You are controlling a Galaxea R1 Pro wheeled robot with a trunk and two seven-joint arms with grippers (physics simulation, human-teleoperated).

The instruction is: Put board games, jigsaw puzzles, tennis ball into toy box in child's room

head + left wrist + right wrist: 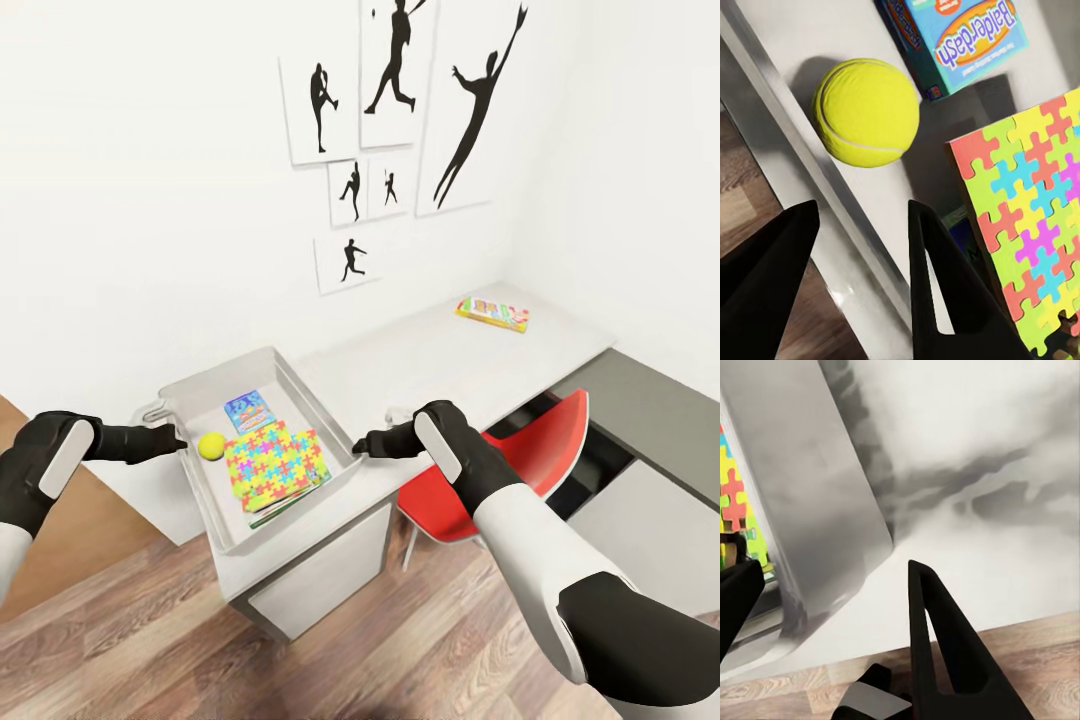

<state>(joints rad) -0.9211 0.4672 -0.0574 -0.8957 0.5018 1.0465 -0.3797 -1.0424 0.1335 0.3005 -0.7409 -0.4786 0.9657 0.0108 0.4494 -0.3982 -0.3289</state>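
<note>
The light grey toy box (215, 385) sits at the near end of the table (420, 350), partly overhanging its end. Inside lie the tennis ball (211, 446) (866, 112), a blue board game (245, 411) (956, 37) and a jigsaw puzzle (275, 463) (1027, 225) stacked on other flat pieces. My left gripper (183, 440) (862, 206) is open over the box's left rim (757, 82). On the opposite side my right gripper (358, 445) (832, 564) is open at the box wall (817, 495). Another board game (493, 312) lies far back on the table.
A red chair (530, 470) stands tucked under the table just right of my right arm. The lower dark grey desk section (650, 410) runs along the right wall. Silhouette pictures (400, 120) hang above. Wood floor (150, 620) lies open at the front left.
</note>
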